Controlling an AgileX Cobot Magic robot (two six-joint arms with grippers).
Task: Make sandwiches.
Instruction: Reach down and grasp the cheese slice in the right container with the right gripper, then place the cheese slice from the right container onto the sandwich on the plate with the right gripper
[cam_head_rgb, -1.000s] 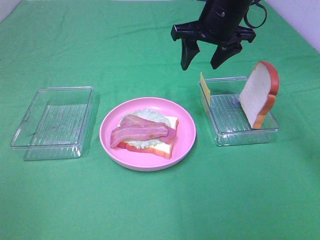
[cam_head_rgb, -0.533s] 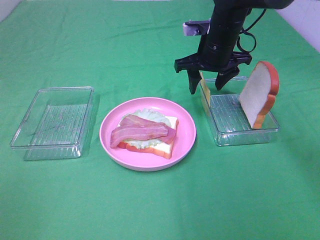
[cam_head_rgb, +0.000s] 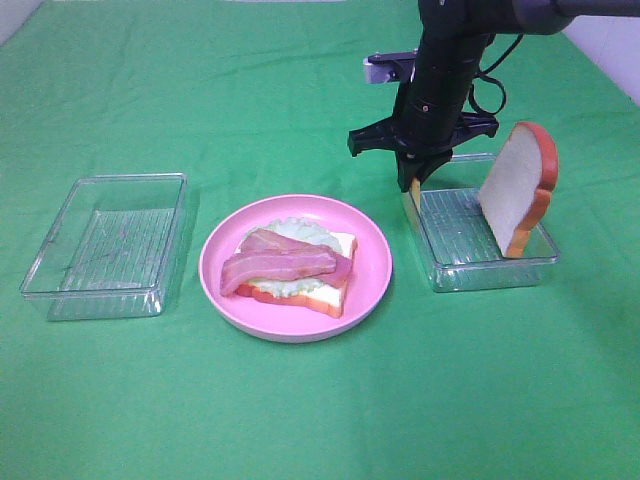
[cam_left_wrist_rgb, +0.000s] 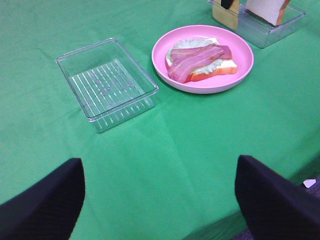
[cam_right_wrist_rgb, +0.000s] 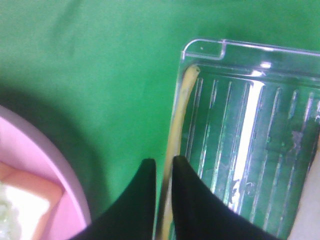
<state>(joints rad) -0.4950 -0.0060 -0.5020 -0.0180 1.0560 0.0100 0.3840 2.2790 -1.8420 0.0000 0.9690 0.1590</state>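
Half-built sandwich (cam_head_rgb: 295, 266) (bread, lettuce, bacon): on pink plate (cam_head_rgb: 373, 262). Cheese slice (cam_right_wrist_rgb: 181, 107): on edge in clear tray (cam_head_rgb: 470, 272) right of plate, at wall nearest plate; right gripper (cam_right_wrist_rgb: 162, 163) jaws pinched on it. Left gripper (cam_left_wrist_rgb: 160, 166): jaws wide apart, empty.

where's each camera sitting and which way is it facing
Exterior high: mounted high, looking down on plate, left tray and right tray; only the right arm shows, right gripper at the right tray.
Left wrist: high over the cloth, looking down at left tray and plate; left gripper shows open.
Right wrist: looking straight down at the cheese standing along the right tray's wall; its fingers pinch it.
Shared: all three show the plate.
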